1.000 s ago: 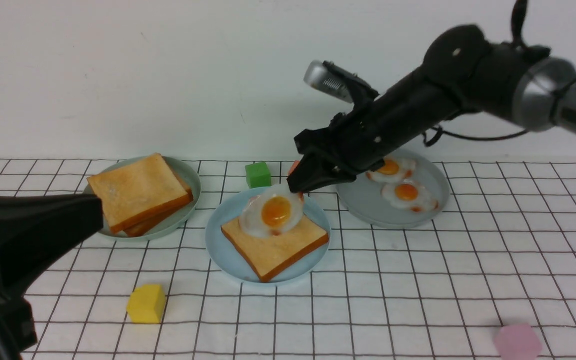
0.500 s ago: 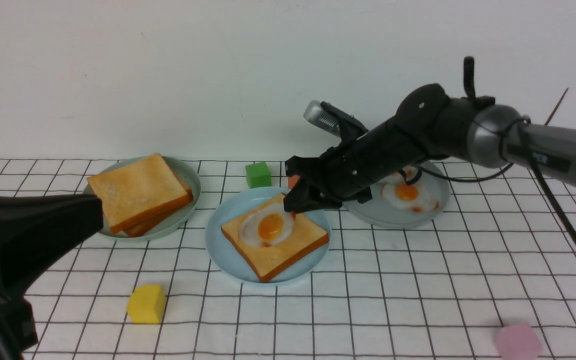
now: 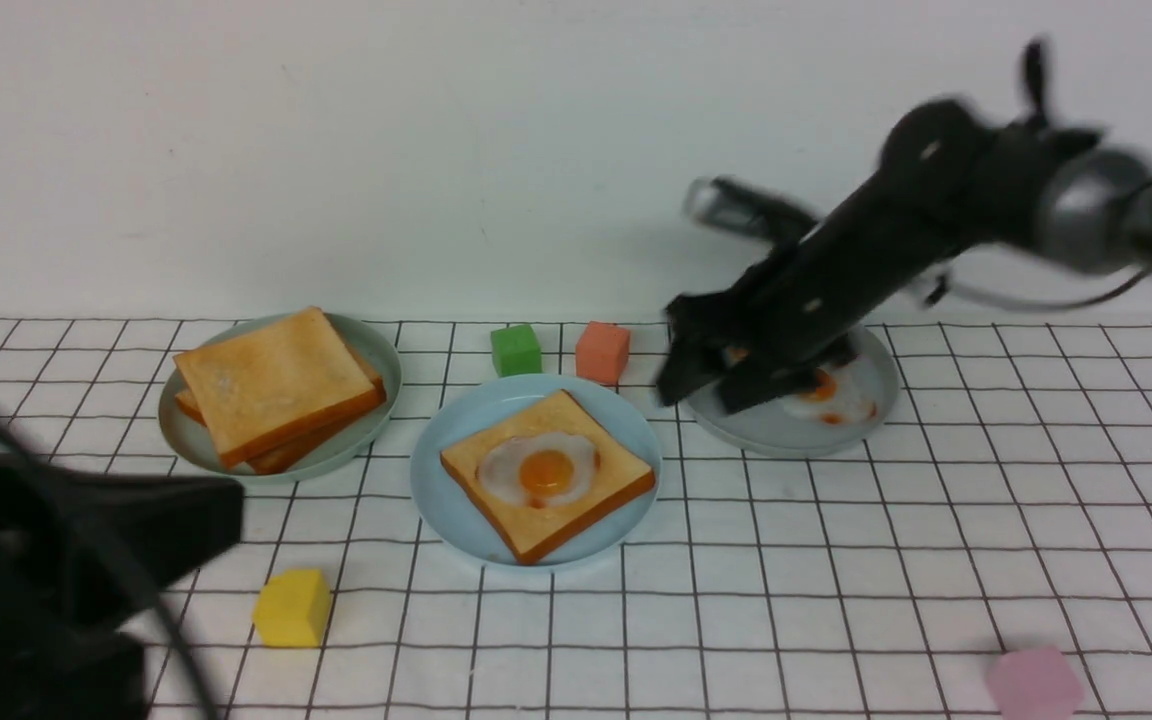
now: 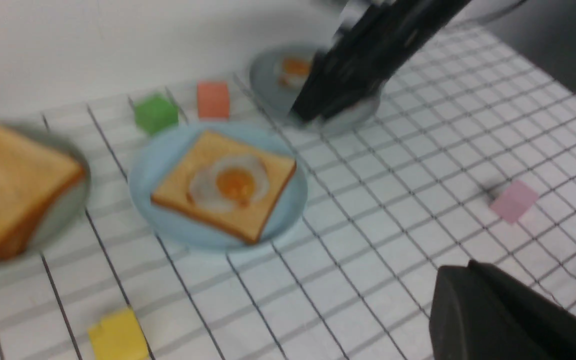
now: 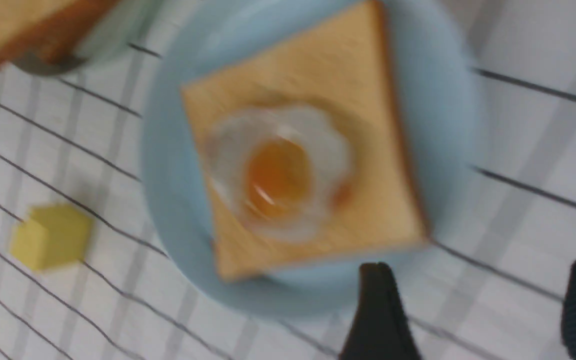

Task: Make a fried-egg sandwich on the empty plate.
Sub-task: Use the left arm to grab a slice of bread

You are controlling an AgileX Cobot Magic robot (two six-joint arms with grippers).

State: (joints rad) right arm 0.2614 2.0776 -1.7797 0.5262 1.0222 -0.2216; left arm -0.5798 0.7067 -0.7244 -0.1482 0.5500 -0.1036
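Note:
The light sky-blue plate [image 3: 433, 500] stands mid-table with one toast slice [image 3: 591, 500] on it. A fried egg [image 3: 539, 468] lies flat on that toast. Both show in the right wrist view, the egg [image 5: 278, 172] on the toast [image 5: 363, 100]. My right gripper [image 3: 701, 385] is open and empty, blurred, to the right of the blue plate over the near-left rim of the grey plate [image 3: 836, 438]. Its fingers [image 5: 378, 305] stand well apart. My left gripper [image 3: 221, 520] is raised at the left, looks shut and empty, and is apart from the toast stack [image 3: 276, 385].
The toast stack sits on a grey-green plate [image 3: 381, 415] at the back left. The grey plate holds more fried eggs [image 3: 831, 395]. A green cube [image 3: 516, 349] and an orange-red cube [image 3: 602, 351] stand behind the blue plate. A yellow cube [image 3: 293, 607] is front left, a pink cube [image 3: 1034, 683] front right.
My right gripper set the egg down on the toast, opened, and pulled back to the right toward the grey plate. My left arm shifted lower and slightly rightward.

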